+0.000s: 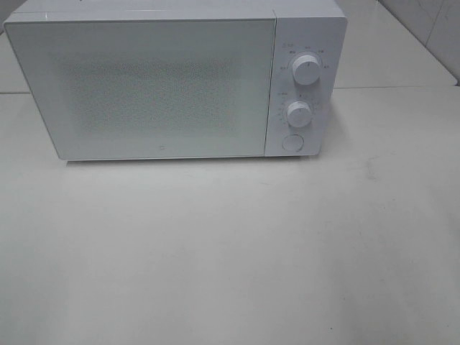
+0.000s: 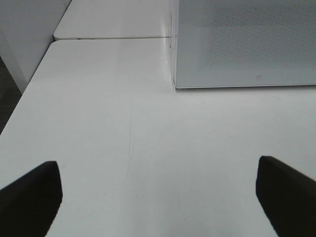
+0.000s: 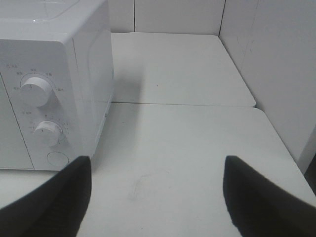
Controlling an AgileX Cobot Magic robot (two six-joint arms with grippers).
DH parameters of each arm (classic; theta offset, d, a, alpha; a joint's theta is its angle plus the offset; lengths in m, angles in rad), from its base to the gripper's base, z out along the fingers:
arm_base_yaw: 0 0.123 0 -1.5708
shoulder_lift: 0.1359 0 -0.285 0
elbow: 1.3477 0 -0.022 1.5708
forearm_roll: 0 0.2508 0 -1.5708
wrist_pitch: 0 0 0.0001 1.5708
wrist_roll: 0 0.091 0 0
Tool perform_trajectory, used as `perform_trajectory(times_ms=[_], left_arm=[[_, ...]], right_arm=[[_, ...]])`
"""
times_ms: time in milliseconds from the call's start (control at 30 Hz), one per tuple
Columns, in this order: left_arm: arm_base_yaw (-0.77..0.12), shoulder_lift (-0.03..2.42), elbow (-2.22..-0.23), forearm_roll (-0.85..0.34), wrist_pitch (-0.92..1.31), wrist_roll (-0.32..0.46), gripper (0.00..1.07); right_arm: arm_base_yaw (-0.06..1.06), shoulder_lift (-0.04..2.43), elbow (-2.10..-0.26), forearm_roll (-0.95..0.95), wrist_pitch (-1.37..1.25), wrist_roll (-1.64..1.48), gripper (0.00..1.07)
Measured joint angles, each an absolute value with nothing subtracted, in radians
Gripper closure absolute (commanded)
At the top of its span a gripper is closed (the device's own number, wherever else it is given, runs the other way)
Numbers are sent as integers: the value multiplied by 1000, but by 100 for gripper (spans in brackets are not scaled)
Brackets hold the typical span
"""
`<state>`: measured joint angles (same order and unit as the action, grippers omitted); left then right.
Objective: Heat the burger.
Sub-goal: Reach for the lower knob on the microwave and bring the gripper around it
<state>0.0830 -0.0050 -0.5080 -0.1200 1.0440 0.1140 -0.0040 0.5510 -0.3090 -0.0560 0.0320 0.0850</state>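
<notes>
The burger is out of view in every frame. A white microwave (image 1: 151, 86) stands at the back of the table with its door shut; the inside does not show through the frosted door. Neither arm appears in the exterior high view. My left gripper (image 2: 158, 197) hangs open over bare table, off the microwave's left front corner (image 2: 175, 84), with nothing between its dark fingertips (image 2: 29, 197). Over the table to the right of the microwave's control panel (image 3: 42, 113), my right gripper (image 3: 155, 197) stands open and holds nothing.
The control panel carries two round knobs (image 1: 306, 70) (image 1: 298, 113) and a round button (image 1: 292, 141). The white table (image 1: 230, 251) is made of joined tops with a seam behind. A wall (image 3: 281, 69) borders the right side; the table's left edge (image 2: 19, 98) drops off.
</notes>
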Motion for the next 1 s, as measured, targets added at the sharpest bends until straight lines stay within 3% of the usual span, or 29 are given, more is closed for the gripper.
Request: perform_trajectory(times_ms=[1000], left_arm=[[83, -5, -508, -120, 1044, 114, 6]], right_arm=[[-4, 1112, -288, -62, -615, 171, 36]])
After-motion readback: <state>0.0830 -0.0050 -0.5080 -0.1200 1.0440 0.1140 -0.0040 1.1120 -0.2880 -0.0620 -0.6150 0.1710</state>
